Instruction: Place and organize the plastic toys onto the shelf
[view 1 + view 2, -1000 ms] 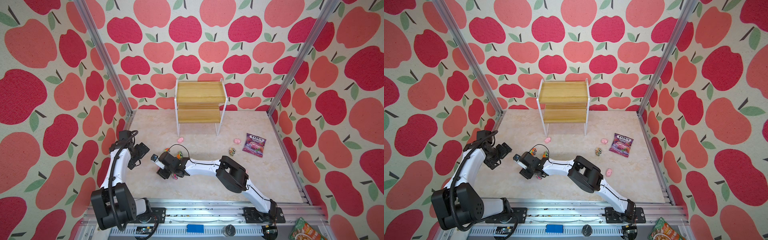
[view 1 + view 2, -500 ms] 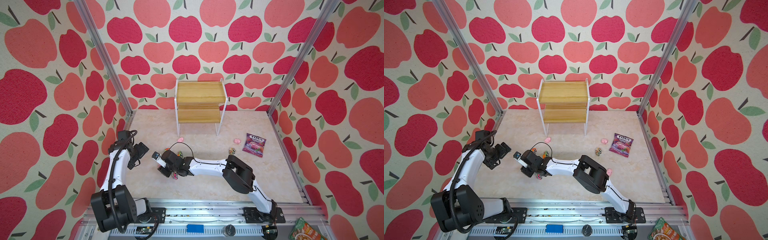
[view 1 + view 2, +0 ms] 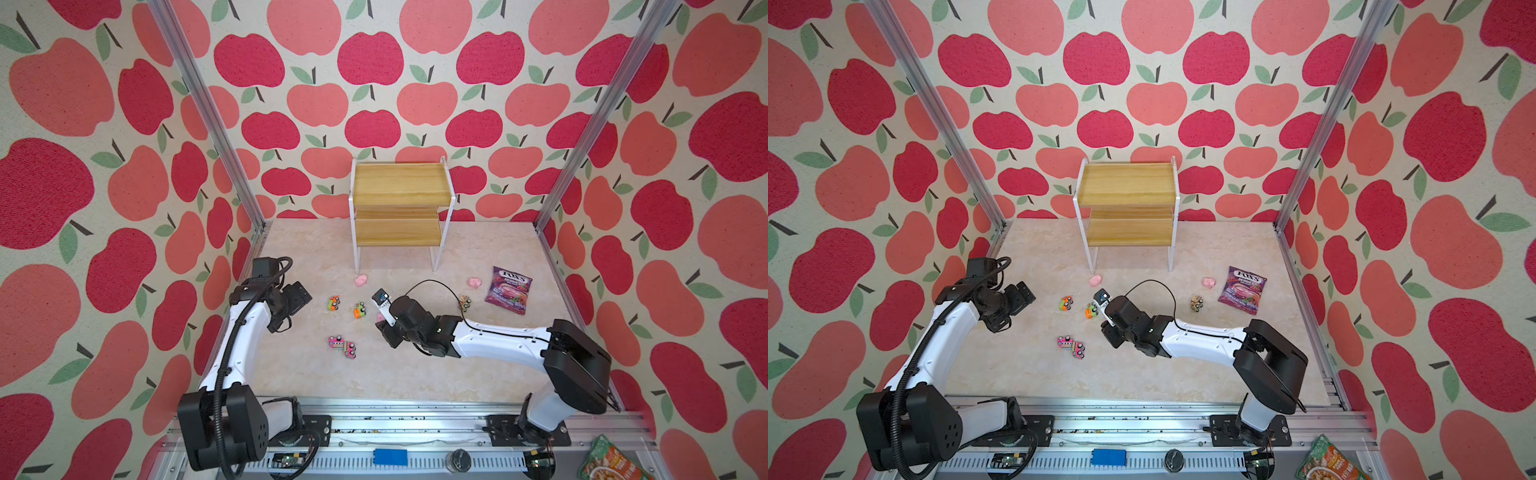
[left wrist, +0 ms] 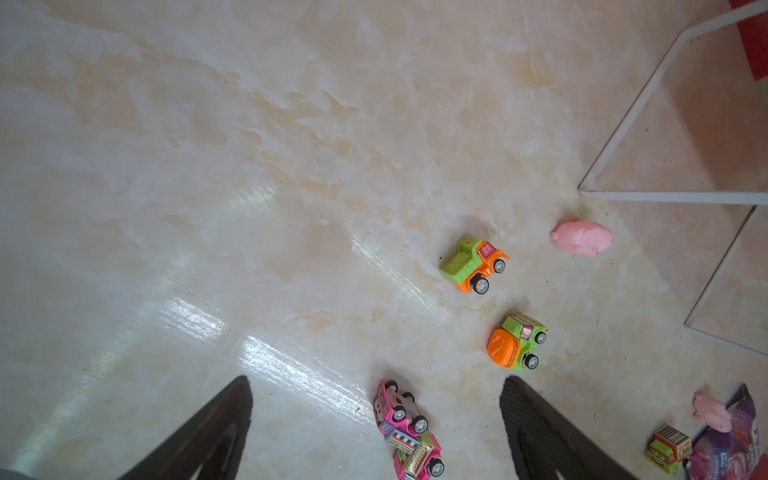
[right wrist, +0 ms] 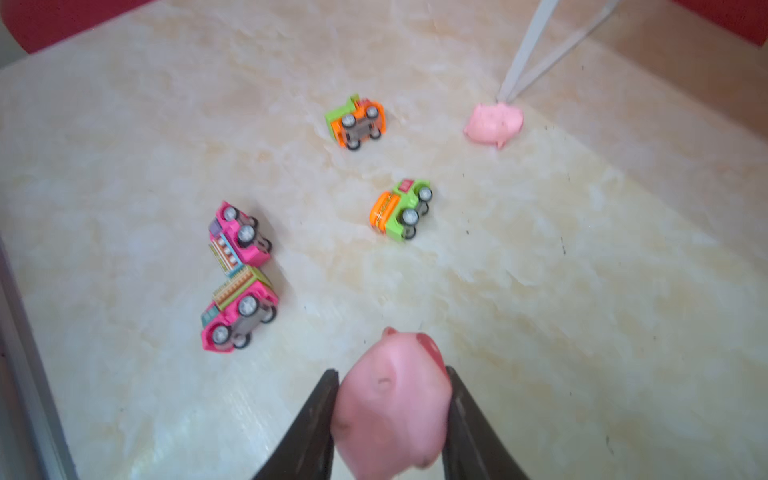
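My right fingers (image 5: 313, 428) pinch a soft pink plastic pig (image 5: 390, 411) by its flanks, low in the wrist frame, I judge for carrying to the empty yellowish wooden two-tier shelf (image 3: 399, 187), upper centre. Left fingers (image 4: 216, 436) gape, empty. The purple candy bag (image 3: 509, 291) reads "FOX'S"; smaller print seems "berries".
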You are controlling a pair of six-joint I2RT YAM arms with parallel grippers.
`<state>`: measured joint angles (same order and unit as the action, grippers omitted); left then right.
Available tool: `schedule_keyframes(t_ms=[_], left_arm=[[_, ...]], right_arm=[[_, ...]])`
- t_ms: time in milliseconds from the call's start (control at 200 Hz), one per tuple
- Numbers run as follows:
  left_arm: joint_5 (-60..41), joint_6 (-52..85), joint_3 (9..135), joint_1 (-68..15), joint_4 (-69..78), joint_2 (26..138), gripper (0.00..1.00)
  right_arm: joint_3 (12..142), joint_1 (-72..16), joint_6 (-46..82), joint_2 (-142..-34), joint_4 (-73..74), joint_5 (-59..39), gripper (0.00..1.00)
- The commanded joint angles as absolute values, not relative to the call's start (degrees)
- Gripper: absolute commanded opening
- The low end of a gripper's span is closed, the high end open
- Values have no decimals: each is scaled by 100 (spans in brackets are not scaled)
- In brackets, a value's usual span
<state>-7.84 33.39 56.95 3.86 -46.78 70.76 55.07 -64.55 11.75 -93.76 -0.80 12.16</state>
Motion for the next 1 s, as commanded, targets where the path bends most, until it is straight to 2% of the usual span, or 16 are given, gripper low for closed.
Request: schedule_keyframes(t_ms=[0, 200, 335, 475, 540, 730, 995], left_arm=[[-383, 3323, 5770, -220, -4702, 7137, 96], [-97, 3264, 6047, -1266, -4732, 7634, 95], [-252, 3213, 6020, -1389, -4631, 7767, 95], [-400, 3023, 6183, -1416, -4767, 7821, 95], [-520, 2860, 6353, -1429, -4932, 7835, 96], [-606, 2486, 6598, -1574, -5358, 7700, 96], [-919, 2351, 6187, -1752, -5172, 7348, 96]], right_arm=[[5286, -6357, 1675, -9370, -810, 1185, 42], [5504, -6281, 1690, -9808, -1241, 1135, 44], [5521, -6216, 1681, -9978, -1188, 1025, 53], [5464, -6121, 1644, -9706, -1054, 903, 71], [5475, -6063, 1704, -9438, -1099, 796, 75], [5092, -5985, 2567, -8738, -997, 577, 74], [4189, -5993, 4173, -8602, 276, 113, 62]])
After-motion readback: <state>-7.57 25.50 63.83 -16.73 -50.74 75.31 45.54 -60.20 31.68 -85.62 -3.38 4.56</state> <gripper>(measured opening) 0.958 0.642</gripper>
